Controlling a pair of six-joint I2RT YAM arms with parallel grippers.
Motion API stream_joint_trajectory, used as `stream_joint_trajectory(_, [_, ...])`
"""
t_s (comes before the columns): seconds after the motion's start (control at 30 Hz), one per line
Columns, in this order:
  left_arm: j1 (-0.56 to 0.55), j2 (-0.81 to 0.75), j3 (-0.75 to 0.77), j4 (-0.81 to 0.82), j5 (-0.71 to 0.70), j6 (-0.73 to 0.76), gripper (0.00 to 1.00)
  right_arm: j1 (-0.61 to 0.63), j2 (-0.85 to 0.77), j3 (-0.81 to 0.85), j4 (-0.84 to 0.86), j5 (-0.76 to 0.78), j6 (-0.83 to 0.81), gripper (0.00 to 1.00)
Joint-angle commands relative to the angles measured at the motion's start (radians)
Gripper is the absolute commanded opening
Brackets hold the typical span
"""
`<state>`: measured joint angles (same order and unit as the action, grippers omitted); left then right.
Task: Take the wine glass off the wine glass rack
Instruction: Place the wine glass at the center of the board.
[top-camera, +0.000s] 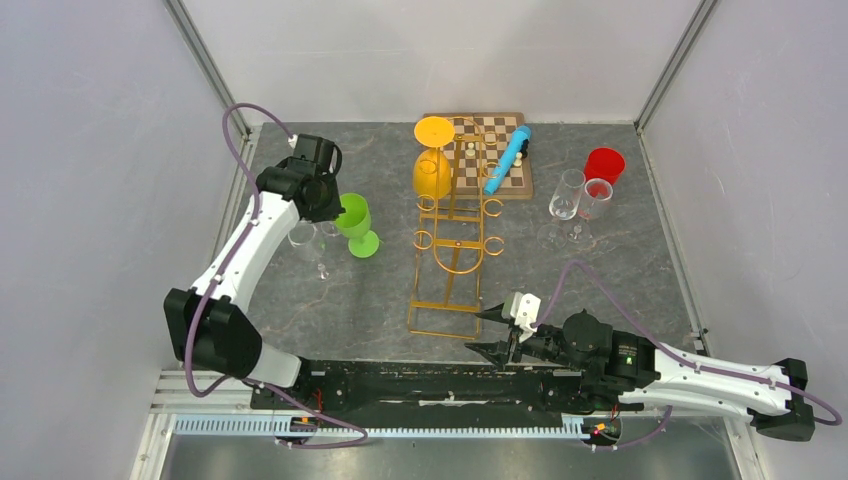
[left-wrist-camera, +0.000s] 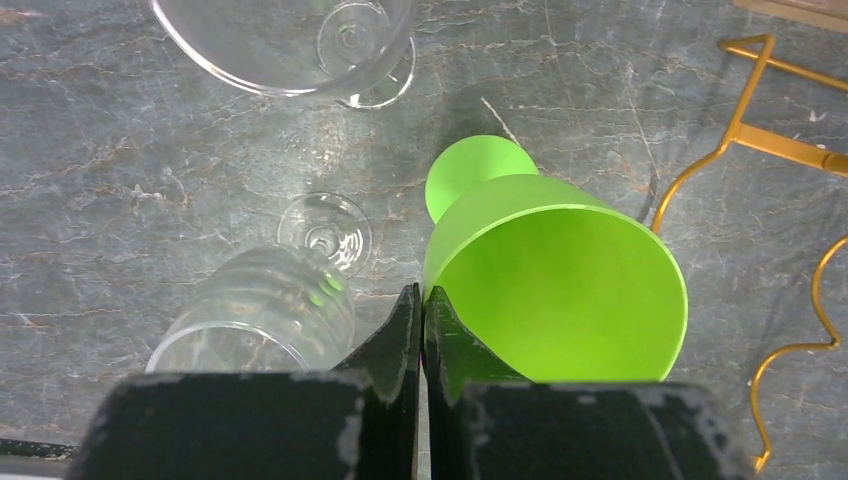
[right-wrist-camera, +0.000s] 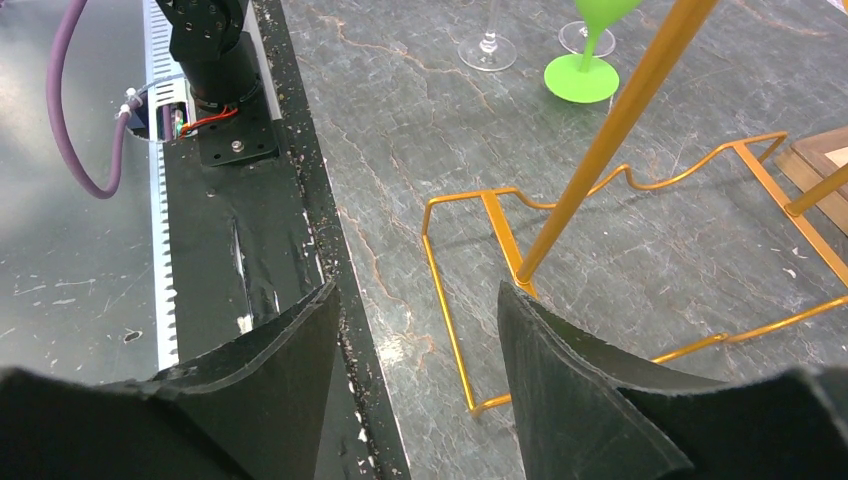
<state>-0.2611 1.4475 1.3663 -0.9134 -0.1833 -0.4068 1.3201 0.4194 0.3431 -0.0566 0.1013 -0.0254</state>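
Note:
The gold wire wine glass rack (top-camera: 443, 334) stands mid-table, and its wires also show in both wrist views (left-wrist-camera: 800, 152) (right-wrist-camera: 620, 120). An orange wine glass (top-camera: 432, 170) hangs upside down near its top. Left of the rack a green wine glass (top-camera: 352, 215) (left-wrist-camera: 560, 290) stands upright on the table. My left gripper (top-camera: 338, 200) (left-wrist-camera: 421, 292) is pressed shut at its rim, one finger inside the bowl and one outside. My right gripper (top-camera: 474, 332) (right-wrist-camera: 416, 290) is open and empty, well above the near corner of the rack's base.
Clear glasses (top-camera: 304, 238) (left-wrist-camera: 260, 310) stand just left of the green one. Two more clear glasses (top-camera: 566, 193) and a red cup (top-camera: 604, 163) are at the right. A chessboard (top-camera: 505, 180) with a blue marker (top-camera: 508, 160) lies behind the rack.

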Motion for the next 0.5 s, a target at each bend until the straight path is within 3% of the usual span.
stream_joint_trajectory(0.0, [0.011,0.012,0.034,0.036,-0.052,0.047,0.02,0.002,-0.011,-0.006,0.049,-0.012,0.008,0.62])
stream_joint_trajectory(0.47, [0.037,0.063,0.017,0.037,-0.035,0.070,0.04,0.002,-0.019,-0.016,0.044,-0.006,0.014,0.63])
